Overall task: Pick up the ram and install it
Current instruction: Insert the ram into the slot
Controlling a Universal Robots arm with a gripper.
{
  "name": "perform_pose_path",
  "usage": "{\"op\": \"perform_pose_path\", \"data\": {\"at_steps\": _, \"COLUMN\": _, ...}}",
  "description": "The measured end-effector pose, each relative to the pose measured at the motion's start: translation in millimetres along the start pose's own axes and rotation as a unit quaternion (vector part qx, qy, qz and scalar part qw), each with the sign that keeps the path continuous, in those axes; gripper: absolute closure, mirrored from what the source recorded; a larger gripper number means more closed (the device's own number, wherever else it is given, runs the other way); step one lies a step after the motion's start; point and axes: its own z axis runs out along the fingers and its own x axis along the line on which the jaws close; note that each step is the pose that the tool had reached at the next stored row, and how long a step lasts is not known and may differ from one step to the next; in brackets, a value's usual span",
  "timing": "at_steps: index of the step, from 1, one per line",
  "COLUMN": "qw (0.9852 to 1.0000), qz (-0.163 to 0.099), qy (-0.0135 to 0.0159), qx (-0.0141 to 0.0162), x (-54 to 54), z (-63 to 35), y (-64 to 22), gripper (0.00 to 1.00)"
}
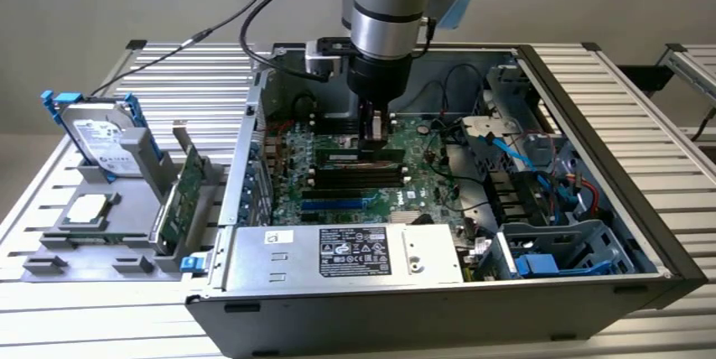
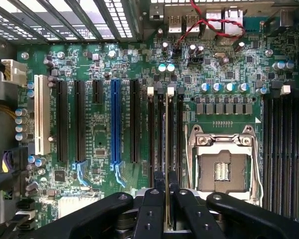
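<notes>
The ram [image 2: 167, 144] appears edge-on in the wrist view as a thin pale-green strip. It runs along one of the black memory slots [image 2: 152, 129] beside the CPU socket [image 2: 223, 167]. My gripper [image 2: 166, 186] is shut on it, a black finger [image 2: 152, 204] pressing each face. In the exterior view the gripper [image 1: 376, 134] reaches down into the open computer case [image 1: 448, 317]. The ram [image 1: 355, 156] lies low over the slot bank of the green motherboard [image 1: 335, 200]. Whether it sits in the slot or just above it I cannot tell.
A grey rack left of the case holds a hard drive [image 1: 99, 137] and a green expansion card [image 1: 179, 200]. Inside the case are the power supply [image 1: 347, 254], blue drive cages [image 1: 559, 250] and loose cables [image 1: 509, 149]. Case walls hem the arm in.
</notes>
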Motion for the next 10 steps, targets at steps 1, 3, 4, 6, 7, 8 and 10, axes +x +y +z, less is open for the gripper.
{"op": "perform_pose_path", "data": {"at_steps": 1, "qw": 1.0000, "qz": 0.000, "qy": 0.0000, "qx": 0.0000, "x": 0.1, "z": 1.9, "y": 0.0, "gripper": 0.86}}
{"op": "perform_pose_path", "data": {"at_steps": 3, "qw": 1.0000, "qz": 0.000, "qy": 0.0000, "qx": 0.0000, "x": 0.2, "z": 5.5, "y": 0.1, "gripper": 0.86}}
{"op": "perform_pose_path", "data": {"at_steps": 4, "qw": 1.0000, "qz": 0.000, "qy": 0.0000, "qx": 0.0000, "x": 0.2, "z": 6.9, "y": 0.2, "gripper": 0.86}}
{"op": "perform_pose_path", "data": {"at_steps": 6, "qw": 1.0000, "qz": 0.000, "qy": 0.0001, "qx": -0.0001, "x": 0.3, "z": 7.7, "y": 1.1, "gripper": 0.86}}
{"op": "perform_pose_path", "data": {"at_steps": 7, "qw": 1.0000, "qz": 0.000, "qy": 0.0004, "qx": -0.0001, "x": 0.3, "z": 7.7, "y": 1.6, "gripper": 0.86}}
{"op": "perform_pose_path", "data": {"at_steps": 8, "qw": 1.0000, "qz": 0.000, "qy": 0.0005, "qx": 0.0000, "x": 0.4, "z": 7.8, "y": 2.0, "gripper": 0.86}}
{"op": "perform_pose_path", "data": {"at_steps": 10, "qw": 1.0000, "qz": -0.001, "qy": 0.0011, "qx": 0.0001, "x": 0.7, "z": 7.9, "y": 2.0, "gripper": 0.86}}
